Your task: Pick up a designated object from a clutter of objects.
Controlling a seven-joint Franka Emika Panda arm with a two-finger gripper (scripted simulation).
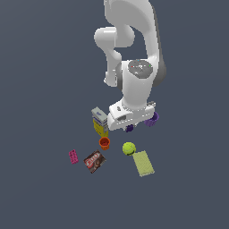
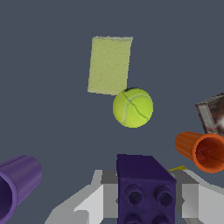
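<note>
Purple block (image 2: 146, 189) first: in the wrist view we see it big and close, dark purple with round studs on its side. It sits right between our two grey fingers (image 2: 101, 197), and they look tight against it, so our claw (image 2: 146, 205) is closed on the purple block. Past it we see the ball (image 2: 132, 107), yellow-green, touching one corner of the flat sponge (image 2: 109, 65). The orange cup (image 2: 201, 151) stands upright with its mouth toward us. The purple cup (image 2: 17, 186) also stands upright, near the claw. A bit of the brown packet (image 2: 213, 114) shows at the edge.

In the exterior view our white arm (image 1: 134, 58) reaches down over the floor (image 1: 40, 80). We can only see a tiny dark bit of the purple block (image 1: 129, 129) under the claw (image 1: 130, 127). The purple cup (image 1: 152, 119) peeks out just beside the hand, on the exterior view's right. The carton (image 1: 99, 121) stands upright on the exterior view's left of the claw. Below it sits the orange cup (image 1: 104, 143), then the ball (image 1: 129, 148) and the sponge (image 1: 143, 163). The brown packet (image 1: 94, 161) lies flat, and the pink block (image 1: 73, 156) is farthest to the exterior view's left.
</note>
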